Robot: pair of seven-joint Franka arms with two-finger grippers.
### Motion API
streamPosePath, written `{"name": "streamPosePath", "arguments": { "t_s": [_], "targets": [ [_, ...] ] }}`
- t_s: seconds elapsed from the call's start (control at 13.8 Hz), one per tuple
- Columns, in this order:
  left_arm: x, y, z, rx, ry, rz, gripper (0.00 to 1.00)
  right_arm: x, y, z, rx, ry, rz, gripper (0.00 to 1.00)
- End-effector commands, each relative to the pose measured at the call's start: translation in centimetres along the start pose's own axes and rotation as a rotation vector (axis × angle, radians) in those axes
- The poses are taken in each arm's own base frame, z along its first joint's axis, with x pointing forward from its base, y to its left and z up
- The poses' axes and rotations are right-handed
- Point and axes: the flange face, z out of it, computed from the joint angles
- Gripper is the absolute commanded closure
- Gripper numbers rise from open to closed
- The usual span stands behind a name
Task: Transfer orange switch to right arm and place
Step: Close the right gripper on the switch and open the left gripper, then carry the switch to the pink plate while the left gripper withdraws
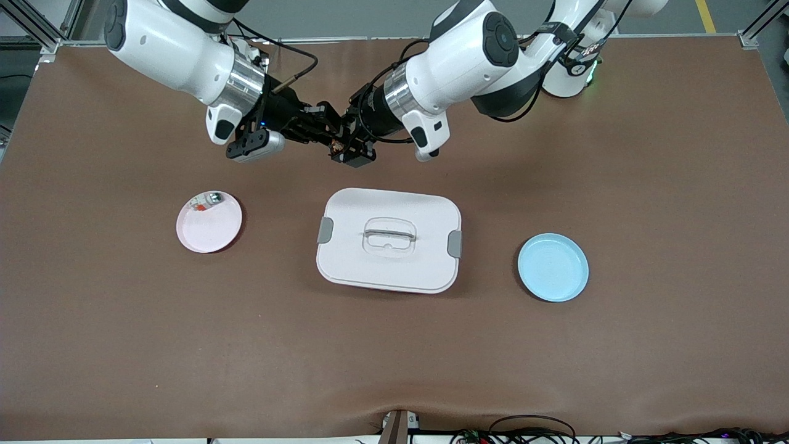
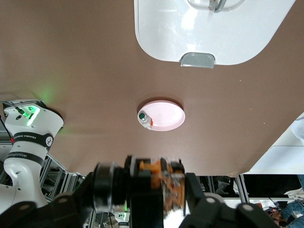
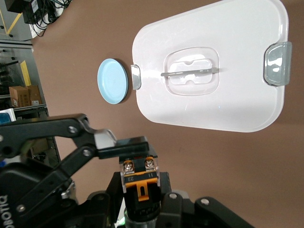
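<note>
- Orange-faced and blocky, the orange switch [image 3: 139,183] hangs in mid-air between the two grippers, over bare table at about twelve o'clock from the white lidded box [image 1: 388,239].
- Right gripper [image 3: 140,202]: its fingers are pressed together on the switch's black body, pinching it from both sides.
- Left gripper [image 1: 338,137]: one flat pad [image 3: 130,142] lies against the switch's top, but I cannot tell whether its jaws are clamped or already easing apart.
- My judgement: this is the handover itself, and the placing is not yet begun.
- Risk: if the left gripper pulls away while a pad drags on the part, the small hard plastic could twist or slip out of the right gripper's narrow hold and fall to the table.
- Risk: both sets of black metal fingers crowd one spot, so a careless retreat could knock them together.
- Materials: the table [image 1: 647,185] wears a matte brown cloth with a soft, slightly wrinkled look.
- Box lid is smooth glossy plastic, a rounded rectangle with grey side clips and a recessed clear handle.
- Pink plate [image 1: 216,231], at nine o'clock from the box, is round and shallow and holds a whitish part [image 1: 204,201] with a red patch.
- Blue plate [image 1: 553,267], at three o'clock from the box, is round, rimmed and smooth.
</note>
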Motion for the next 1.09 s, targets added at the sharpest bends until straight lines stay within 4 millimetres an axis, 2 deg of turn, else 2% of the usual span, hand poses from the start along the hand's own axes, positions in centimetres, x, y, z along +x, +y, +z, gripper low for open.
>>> {"name": "streamPosePath", "arguments": {
  "t_s": [0.0, 0.44, 0.58, 0.73, 0.87, 1.02],
  "targets": [
    [-0.7, -0.4, -0.7, -0.013, -0.009, -0.006, 0.00, -0.1, -0.6, 0.6, 0.013, -0.001, 0.016, 1.00],
    [-0.6, -0.6, -0.8, -0.014, -0.004, 0.008, 0.00, 0.6, -0.1, 1.5, -0.011, -0.008, -0.047, 1.00],
    [0.6, -1.1, -0.2, -0.006, 0.029, 0.048, 0.00, 1.2, 0.6, 1.0, -0.036, -0.003, -0.200, 1.00],
    [2.4, -1.0, -0.1, -0.016, 0.085, 0.076, 0.00, 1.6, 1.7, 0.8, -0.128, -0.014, -0.455, 1.00],
    [4.3, -0.2, -0.9, -0.037, 0.133, 0.129, 0.00, 2.3, 3.4, 0.1, -0.189, -0.057, -0.533, 1.00],
    [6.4, 1.0, -3.1, -0.064, 0.158, 0.178, 0.00, 2.7, 5.1, -0.7, -0.320, -0.116, -0.694, 1.00]
  ]
}}
